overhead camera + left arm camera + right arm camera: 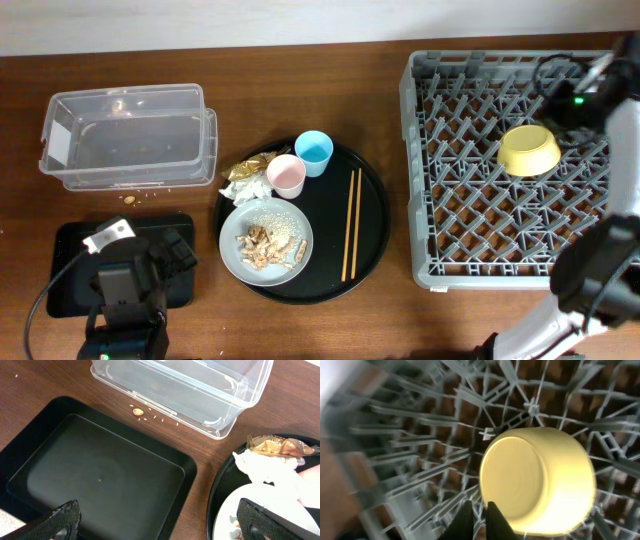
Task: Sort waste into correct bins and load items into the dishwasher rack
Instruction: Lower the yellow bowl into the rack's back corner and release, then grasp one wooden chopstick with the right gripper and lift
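The rack (470, 235) runs off the right edge, its far corner behind the right arm (615, 80); in the wrist view its left side blurs.

Bowl (529, 150) in rack (470, 222), rt of round tray (373, 205)

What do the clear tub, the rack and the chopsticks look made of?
Clear tub: glossy see-through plastic, glare on its rim. Rack: matte grey moulded plastic, likely, from its lattice. Chopsticks: pale tan, dull, probably wood or bamboo.
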You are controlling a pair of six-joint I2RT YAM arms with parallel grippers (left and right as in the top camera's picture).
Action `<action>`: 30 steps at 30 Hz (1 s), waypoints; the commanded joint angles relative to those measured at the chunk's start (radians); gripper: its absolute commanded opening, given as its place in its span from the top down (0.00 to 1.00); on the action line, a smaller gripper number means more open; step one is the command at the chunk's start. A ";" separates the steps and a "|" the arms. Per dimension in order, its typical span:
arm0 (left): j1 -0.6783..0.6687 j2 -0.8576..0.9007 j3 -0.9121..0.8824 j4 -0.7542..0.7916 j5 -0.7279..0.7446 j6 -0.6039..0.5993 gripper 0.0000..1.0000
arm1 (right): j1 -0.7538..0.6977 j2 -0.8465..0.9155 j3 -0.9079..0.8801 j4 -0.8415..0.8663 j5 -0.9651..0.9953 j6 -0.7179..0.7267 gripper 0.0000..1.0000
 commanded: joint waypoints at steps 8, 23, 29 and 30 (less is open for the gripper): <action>-0.004 -0.006 0.013 0.002 -0.011 -0.005 0.01 | 0.007 0.079 0.006 -0.070 0.295 0.110 0.93; -0.004 -0.006 0.013 0.002 -0.010 -0.005 0.01 | -0.024 -0.085 0.124 -0.288 0.239 0.165 0.95; -0.004 -0.006 0.013 0.002 -0.010 -0.005 0.01 | 0.099 -0.323 0.125 -0.317 -0.104 -0.025 0.51; -0.004 -0.006 0.013 0.002 -0.010 -0.005 0.01 | 0.140 -0.349 0.125 -0.334 -0.107 -0.029 0.46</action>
